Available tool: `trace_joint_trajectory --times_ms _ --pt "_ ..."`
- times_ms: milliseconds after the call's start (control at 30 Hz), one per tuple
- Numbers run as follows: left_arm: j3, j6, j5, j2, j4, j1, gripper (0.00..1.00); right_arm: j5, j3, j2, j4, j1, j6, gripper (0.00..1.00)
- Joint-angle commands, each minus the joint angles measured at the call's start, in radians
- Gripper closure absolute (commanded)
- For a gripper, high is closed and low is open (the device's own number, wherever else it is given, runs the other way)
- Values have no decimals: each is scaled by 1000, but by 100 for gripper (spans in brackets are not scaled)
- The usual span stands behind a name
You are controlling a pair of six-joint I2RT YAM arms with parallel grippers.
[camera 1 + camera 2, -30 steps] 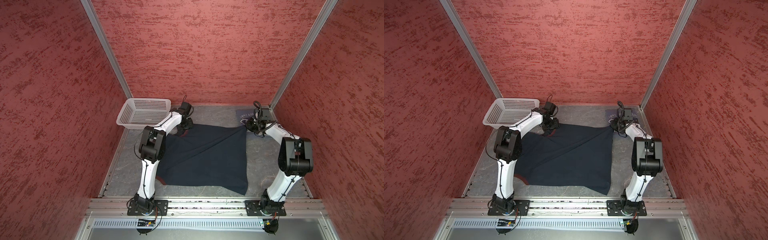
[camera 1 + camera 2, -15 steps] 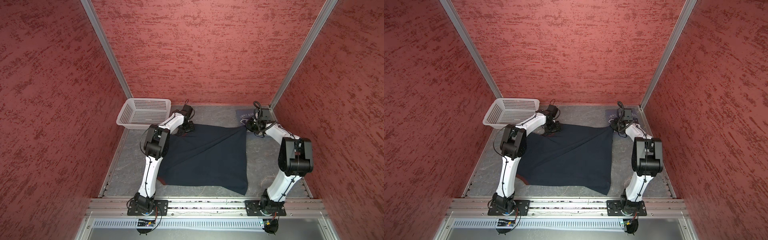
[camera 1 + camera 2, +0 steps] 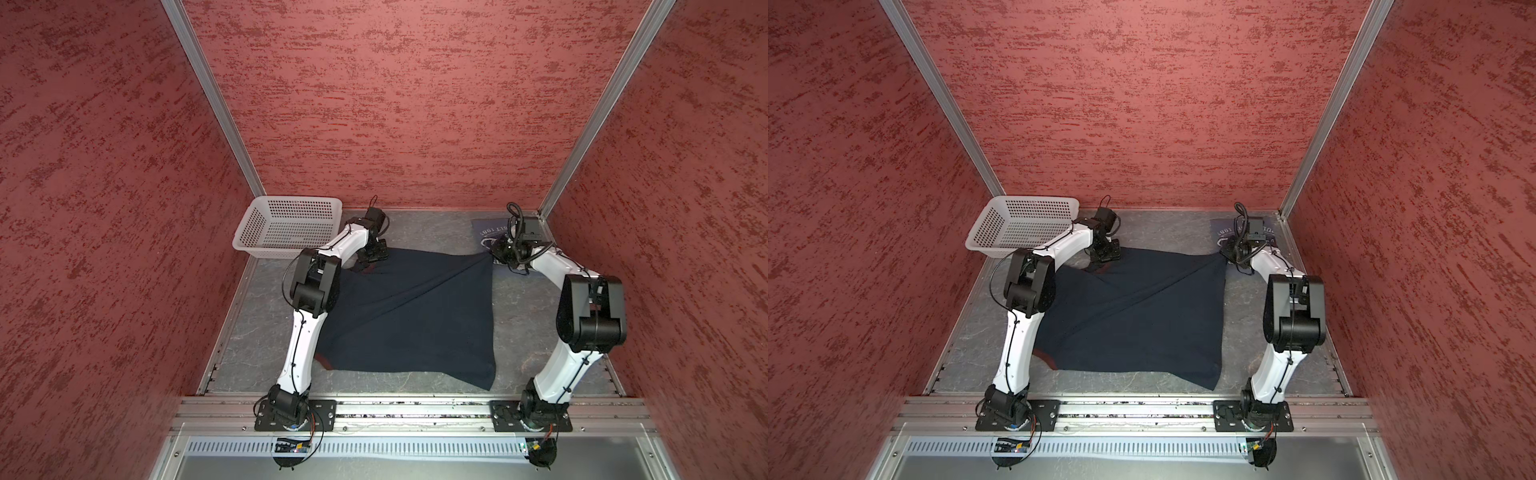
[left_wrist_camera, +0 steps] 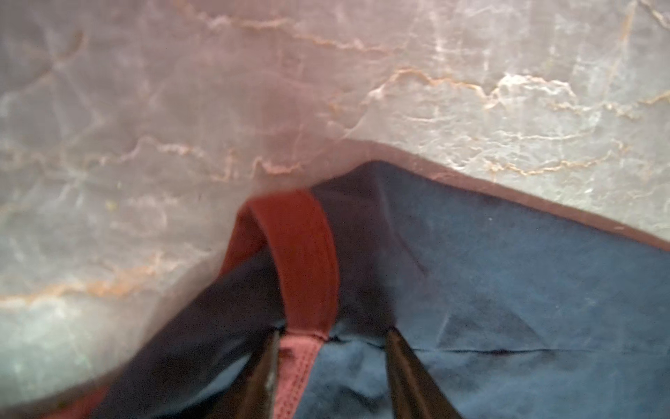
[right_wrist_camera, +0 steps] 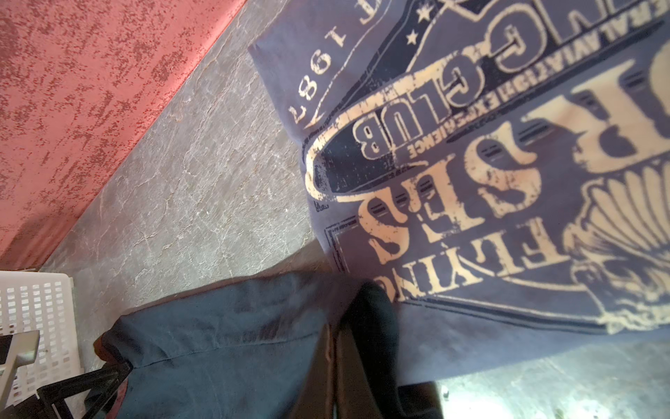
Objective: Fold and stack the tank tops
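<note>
The grey table [image 3: 266, 332] carries nearly everything, and most of its middle is covered by the dark navy tank top [image 3: 415, 316]. It is spread almost flat, with one raised crease running from its far right corner diagonally towards its near left. Maroon trim shows at both left corners, so the shoulders seem to lie left and the hem right, giving a long axis that runs left to right. The white basket [image 3: 286, 224] sits in the far left corner, apart from the cloth. The slate-blue tank top [image 5: 507, 181] lies folded small in the far right corner, just beyond the navy one. The right gripper [image 3: 498, 254] is clenched on the navy top's far right corner, with the fabric draped over its closed fingers in the right wrist view. The left gripper [image 4: 333, 337] is at the far left corner, its jaws apart astride the maroon strap [image 4: 301, 261]; whether they already bite I cannot tell. Both grippers sit on the far edge with the body of the top nearer than either, so the fold likely calls for carrying that edge towards the near one, each arm on its own end.
</note>
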Motion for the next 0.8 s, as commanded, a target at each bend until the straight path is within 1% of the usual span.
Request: trace_joint_trajectory --times_ms 0,100,367,567,633,767 --pt "19 7 16 23 29 -1 59 10 -7 -23 19 -7 -8 100" --pt "16 7 10 12 43 -3 68 12 -7 -25 18 -6 -10 100" --pt "9 11 -11 -24 62 -10 86 18 -4 -24 15 -7 -9 100" --pt "-29 10 -43 -76 88 -12 97 27 -3 -31 11 -8 -10 100" --pt "-61 7 -57 -113 105 -14 100 31 -3 -36 7 -7 -10 100" --pt "-154 0 -113 -243 148 -22 100 39 -6 -75 -5 -7 -10 100"
